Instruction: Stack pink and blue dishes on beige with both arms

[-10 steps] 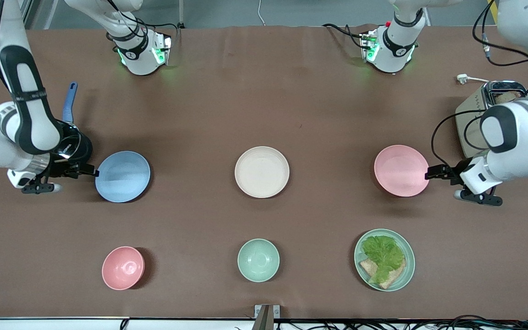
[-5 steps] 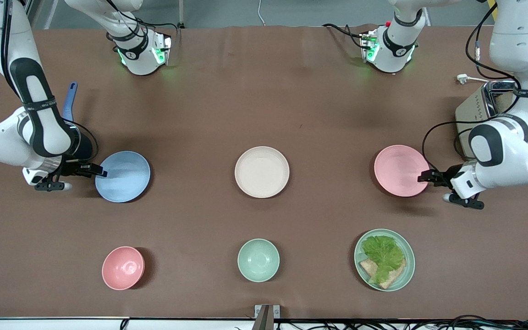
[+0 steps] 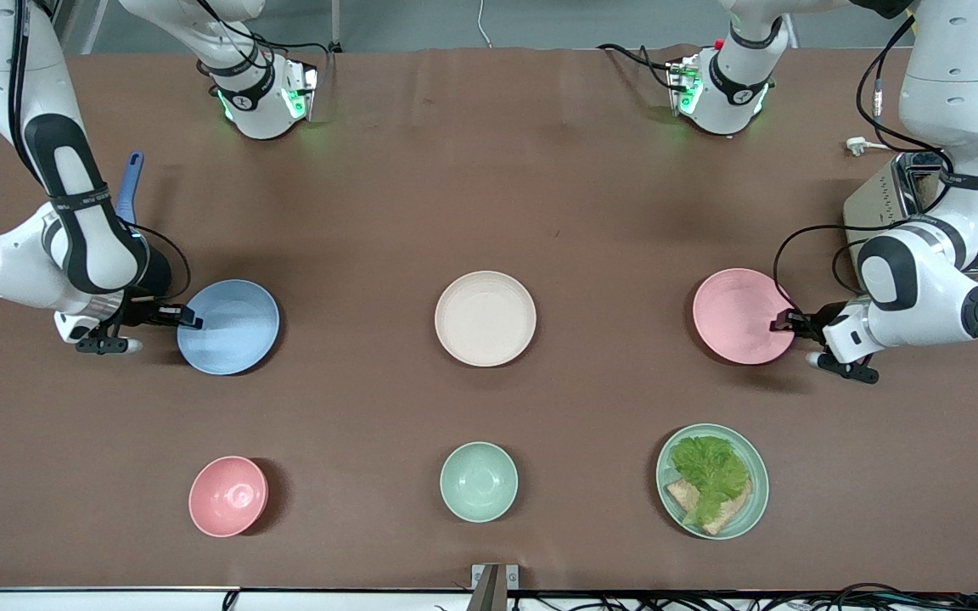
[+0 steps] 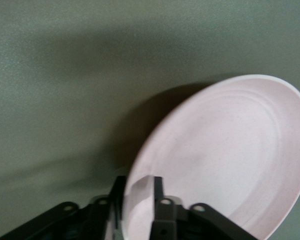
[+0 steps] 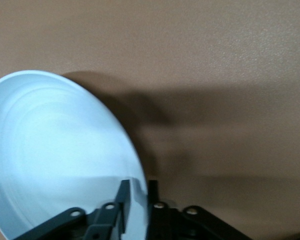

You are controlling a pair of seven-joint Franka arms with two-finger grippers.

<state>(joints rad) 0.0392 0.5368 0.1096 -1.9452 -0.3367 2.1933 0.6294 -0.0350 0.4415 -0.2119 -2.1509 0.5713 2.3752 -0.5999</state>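
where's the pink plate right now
The pink plate lies on the table toward the left arm's end, level with the beige plate. The left pincer straddles its rim, and the plate with lettuce sits nearer the camera.

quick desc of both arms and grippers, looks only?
Both arms are glossy white jointed shells with black joint bands, black cables looping along them, and bases lit green. The left gripper and the right gripper are dark, with slim black fingers.

Beige plate (image 3: 485, 318) between two plates.
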